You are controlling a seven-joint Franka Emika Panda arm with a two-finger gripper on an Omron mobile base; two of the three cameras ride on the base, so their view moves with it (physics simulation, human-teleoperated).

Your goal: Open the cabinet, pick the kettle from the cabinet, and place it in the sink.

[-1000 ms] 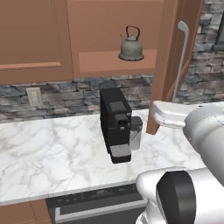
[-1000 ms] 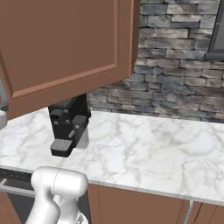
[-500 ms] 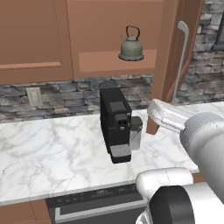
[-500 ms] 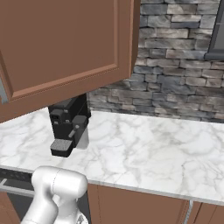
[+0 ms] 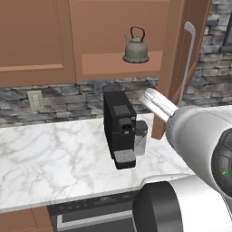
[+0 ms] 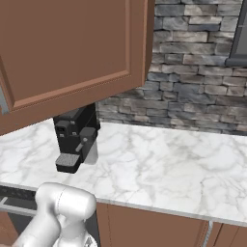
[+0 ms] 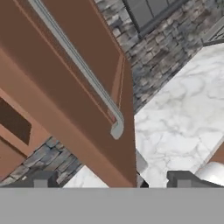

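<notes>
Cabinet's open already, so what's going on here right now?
The cabinet door is swung wide and the kettle sits untouched on its shelf, above the coffee machine on the counter. The gripper is open and empty, its fingertips apart just below the lower end of the door's handle in the hand view. Nothing is held; picking the kettle and moving it to the sink are not yet done.
</notes>
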